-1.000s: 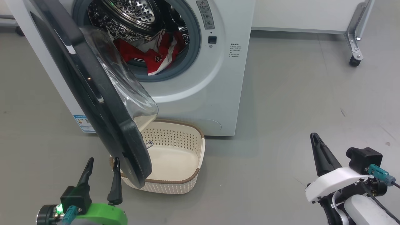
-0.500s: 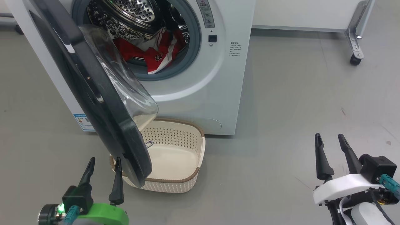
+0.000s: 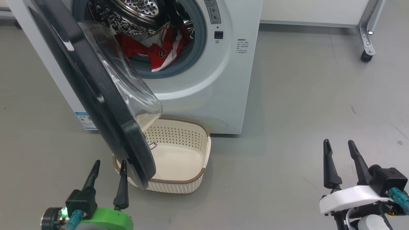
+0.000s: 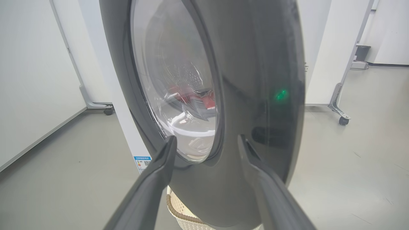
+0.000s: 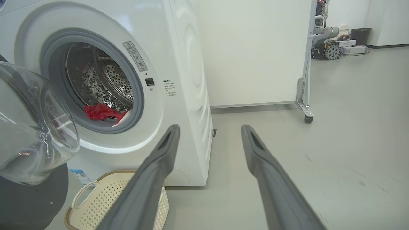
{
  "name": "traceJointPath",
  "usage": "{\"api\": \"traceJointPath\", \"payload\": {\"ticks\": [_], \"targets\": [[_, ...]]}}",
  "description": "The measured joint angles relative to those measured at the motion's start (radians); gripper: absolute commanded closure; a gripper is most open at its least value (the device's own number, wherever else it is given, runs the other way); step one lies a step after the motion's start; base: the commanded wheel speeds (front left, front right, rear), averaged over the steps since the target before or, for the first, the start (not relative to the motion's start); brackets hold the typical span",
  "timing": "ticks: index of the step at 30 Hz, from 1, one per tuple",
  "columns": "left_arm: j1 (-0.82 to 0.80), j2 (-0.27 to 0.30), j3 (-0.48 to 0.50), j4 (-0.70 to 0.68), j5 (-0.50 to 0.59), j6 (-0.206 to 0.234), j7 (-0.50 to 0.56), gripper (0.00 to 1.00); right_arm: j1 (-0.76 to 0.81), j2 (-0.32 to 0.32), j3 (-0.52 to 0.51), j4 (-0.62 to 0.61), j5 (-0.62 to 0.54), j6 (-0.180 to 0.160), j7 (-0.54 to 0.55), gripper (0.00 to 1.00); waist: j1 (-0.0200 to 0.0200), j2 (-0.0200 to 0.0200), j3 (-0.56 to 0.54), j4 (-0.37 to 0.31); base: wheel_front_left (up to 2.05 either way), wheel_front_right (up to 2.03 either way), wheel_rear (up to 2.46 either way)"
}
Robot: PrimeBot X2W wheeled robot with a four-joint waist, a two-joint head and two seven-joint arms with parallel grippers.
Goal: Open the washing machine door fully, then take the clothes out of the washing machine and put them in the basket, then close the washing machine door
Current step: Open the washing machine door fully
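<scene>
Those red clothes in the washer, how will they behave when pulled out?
Probably floppy: the clothes lie crumpled, one end draping over the grey door seal. They look bunched together, so one pinch may drag several. Likely light, though wetness can't be judged.

The left gripper (image 3: 110, 164) sits at the lower left, its two dark fingers parted and pointing up. The right gripper (image 3: 338, 142) sits at the lower right, likewise spread wide, both holding nothing.
</scene>
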Motion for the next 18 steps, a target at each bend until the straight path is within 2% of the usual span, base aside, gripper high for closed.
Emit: {"api": "traceJointPath", "payload": {"ticks": [18], "targets": [[0.0, -0.003, 0.0, 0.005, 0.009, -0.01, 0.0, 0.0, 0.043, 0.042, -0.026, -0.023, -0.053, 0.0, 0.0, 0.0, 0.0, 0.0, 0.009, 0.004, 0.0, 0.0, 0.0]]}}
